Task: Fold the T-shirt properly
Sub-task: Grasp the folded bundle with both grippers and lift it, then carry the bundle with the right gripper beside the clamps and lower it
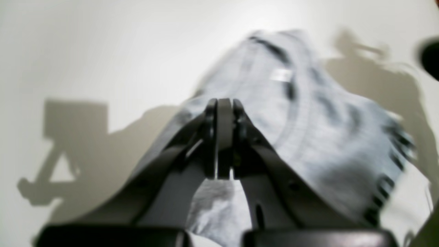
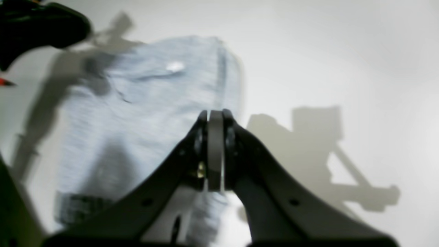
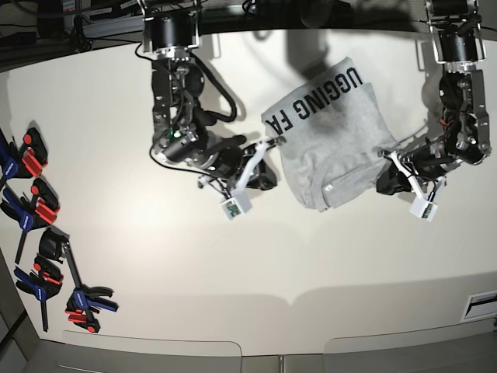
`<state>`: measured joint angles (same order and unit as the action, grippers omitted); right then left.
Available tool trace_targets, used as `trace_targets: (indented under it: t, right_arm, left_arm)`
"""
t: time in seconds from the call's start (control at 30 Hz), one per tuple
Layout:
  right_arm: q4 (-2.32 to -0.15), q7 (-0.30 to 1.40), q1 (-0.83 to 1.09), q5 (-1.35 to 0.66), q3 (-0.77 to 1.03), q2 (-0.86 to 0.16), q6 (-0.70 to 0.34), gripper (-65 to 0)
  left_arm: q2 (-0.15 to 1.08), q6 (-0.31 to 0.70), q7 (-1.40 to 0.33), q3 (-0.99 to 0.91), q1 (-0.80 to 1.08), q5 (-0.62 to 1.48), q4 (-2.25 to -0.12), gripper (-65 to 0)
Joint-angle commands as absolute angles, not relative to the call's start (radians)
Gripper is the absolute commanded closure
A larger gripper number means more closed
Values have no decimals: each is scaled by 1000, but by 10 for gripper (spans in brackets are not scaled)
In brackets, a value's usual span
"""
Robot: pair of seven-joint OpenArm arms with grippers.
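The light grey T-shirt [image 3: 334, 144] lies bunched on the white table at the back right, with black lettering along its far edge and a small white neck label near its front edge. My right gripper [image 3: 269, 144] is shut above the shirt's left edge. My left gripper [image 3: 388, 155] is shut above its right edge. In the left wrist view the jaws [image 1: 224, 103] are closed, with the blurred shirt [image 1: 308, 120] spreading beyond and grey cloth beneath them. In the right wrist view the jaws [image 2: 214, 115] are closed at the edge of the shirt [image 2: 147, 113].
Several blue, red and black spring clamps [image 3: 35, 210] lie along the table's left edge. The white table [image 3: 233, 264] stretches in front of the shirt. Both arm bases stand at the table's back edge.
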<state>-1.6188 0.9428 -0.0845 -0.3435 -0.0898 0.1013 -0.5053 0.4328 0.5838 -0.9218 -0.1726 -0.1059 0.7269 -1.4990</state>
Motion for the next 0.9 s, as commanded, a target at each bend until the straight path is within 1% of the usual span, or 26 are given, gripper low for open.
trace_targets:
  t: [0.0,0.03,0.2,0.33,0.4,0.47,0.6,0.7,0.8,0.87]
  right_arm:
    - [-1641,919,-102,-378,-101,133,-533,0]
    - [-1641,921,-102,-377,-117,155,-543,0]
    - [-1634,891,-102,-297,-269,157,-532,0]
    - [-1562,802,-104,-135,-397,157,-438,0]
    - [-1505,774,-112,-74,-432,157,-390,0]
    - [-1436,770,-124,-51,-441,157,-374,0]
    - [-1266,780,-165,-8,-415,157,-355,0]
    - [-1170,823,-197,59,-342,157,-313,0]
    - [-1174,847,-204,43,-218,157,-309,0]
    - [-1209,881,-200,6,-126,127,-310,0]
  left_arm:
    - [450,593,-908,-198,-119,746,-1531,0]
    - [450,593,-909,-212,-113,751,-1546,0]
    - [450,592,-912,-335,-32,762,-1623,0]
    - [449,592,-912,-488,62,809,-1689,0]
    - [449,592,-912,-557,108,823,-1713,0]
    - [449,592,-912,-609,155,835,-1724,0]
    - [449,592,-911,-667,244,847,-1726,0]
    - [449,597,-898,-675,308,850,-1726,0]
    - [442,618,-869,-675,363,851,-1726,0]
    - [431,627,-859,-675,386,859,-1726,0]
